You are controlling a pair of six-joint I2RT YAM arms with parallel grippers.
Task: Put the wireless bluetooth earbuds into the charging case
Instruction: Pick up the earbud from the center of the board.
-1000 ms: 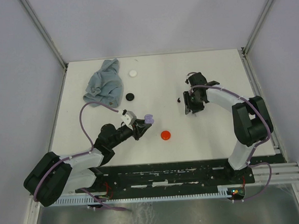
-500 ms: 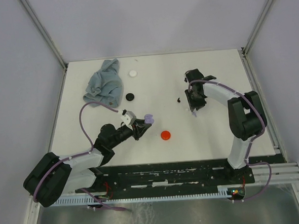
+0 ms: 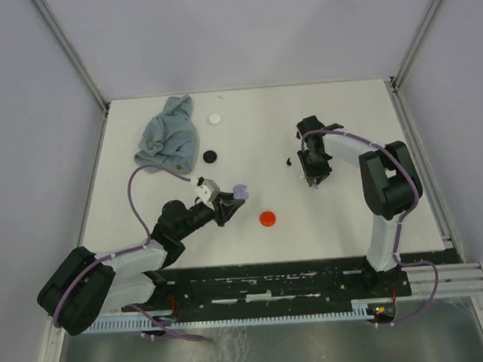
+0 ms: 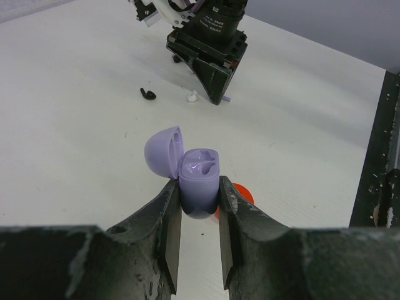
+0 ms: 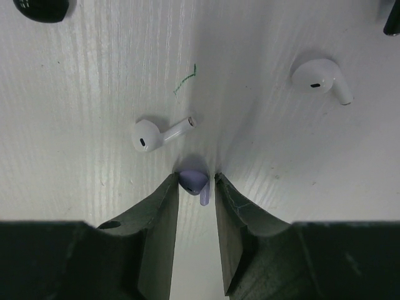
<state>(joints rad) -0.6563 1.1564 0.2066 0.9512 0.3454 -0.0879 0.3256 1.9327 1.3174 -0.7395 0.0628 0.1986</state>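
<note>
Overhead, the white table (image 3: 350, 215) is seen enclosed by pale walls (image 3: 241, 33). The case (image 4: 199, 178) is pinched by the left gripper (image 4: 199, 195), while a lavender earbud (image 5: 190, 180) lies between the closing fingers of the right gripper (image 5: 196, 182).

White table (image 3: 247, 140), pale grey walls (image 3: 241, 33)

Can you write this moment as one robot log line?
left fingers: shut on open lavender case | right fingers: either side of lavender earbud on table, grip unclear
</note>
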